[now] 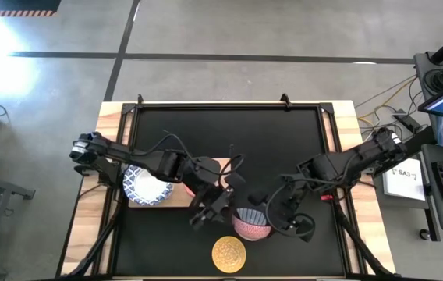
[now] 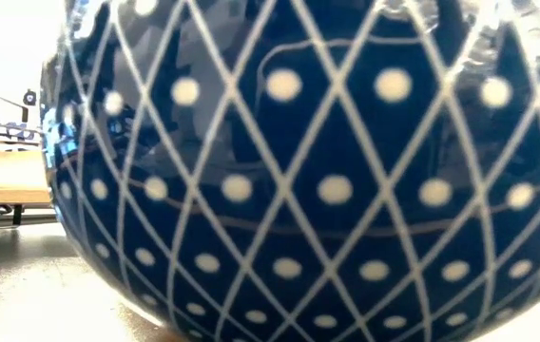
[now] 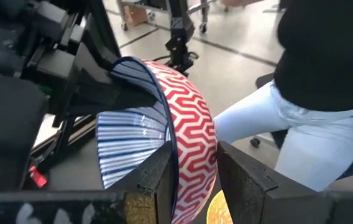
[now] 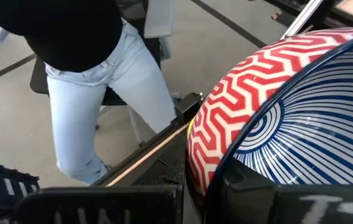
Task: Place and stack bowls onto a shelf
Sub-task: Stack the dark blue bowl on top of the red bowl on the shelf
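The red bowl, red zigzag outside and blue-striped inside, sits between both grippers over the table's near middle. My left gripper is shut on its left rim and my right gripper on its right rim. A large white bowl with a blue patterned rim rests on the light-wood shelf at the left. A yellow bowl sits on the table near the front edge. Another bowl, a dark blue one, is in view. My left gripper pinches the red bowl's rim, one finger inside on the striped wall and one outside on the zigzag wall. The bowl is tipped up on edge above the yellow bowl. My right gripper is on the opposite rim, one finger inside and one outside; the fingers themselves hide the exact contact.
A dark blue bowl wall with white lattice and dots stands right before the low camera and blocks that view. A person in light jeans stands beyond the table. Bare black table lies toward the far edge.
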Motion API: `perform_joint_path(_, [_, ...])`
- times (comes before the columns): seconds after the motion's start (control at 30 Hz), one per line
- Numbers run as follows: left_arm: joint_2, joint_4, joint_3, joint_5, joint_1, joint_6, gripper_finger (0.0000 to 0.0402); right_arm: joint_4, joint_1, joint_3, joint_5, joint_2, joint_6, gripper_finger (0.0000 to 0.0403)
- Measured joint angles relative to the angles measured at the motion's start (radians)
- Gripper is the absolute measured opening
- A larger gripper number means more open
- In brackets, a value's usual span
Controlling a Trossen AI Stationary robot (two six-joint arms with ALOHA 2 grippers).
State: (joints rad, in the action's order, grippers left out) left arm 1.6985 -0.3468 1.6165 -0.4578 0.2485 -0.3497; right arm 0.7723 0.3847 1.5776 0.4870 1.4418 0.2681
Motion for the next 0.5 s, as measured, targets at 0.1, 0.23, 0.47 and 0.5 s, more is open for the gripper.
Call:
perform_joint_path(0.1, [0.0,0.006,0.0,-0.043,-0.002,0.003,0.01,-0.003,-0.021,0.003,0.025,0.0,0.031,0.0013])
perform_joint_path(0.23, [0.0,0.008,0.0,-0.048,-0.002,0.004,0.01,-0.007,-0.046,0.003,0.074,0.0,0.065,0.0013])
perform_joint_path(0.47, [0.0,0.014,0.0,-0.06,-0.001,0.007,0.0084,-0.006,-0.052,0.003,0.074,0.0,0.14,0.0013])
perform_joint_path(0.5, [0.0,0.014,0.0,-0.062,-0.001,0.013,0.0079,-0.006,-0.052,0.003,0.075,0.0,0.143,0.0013])
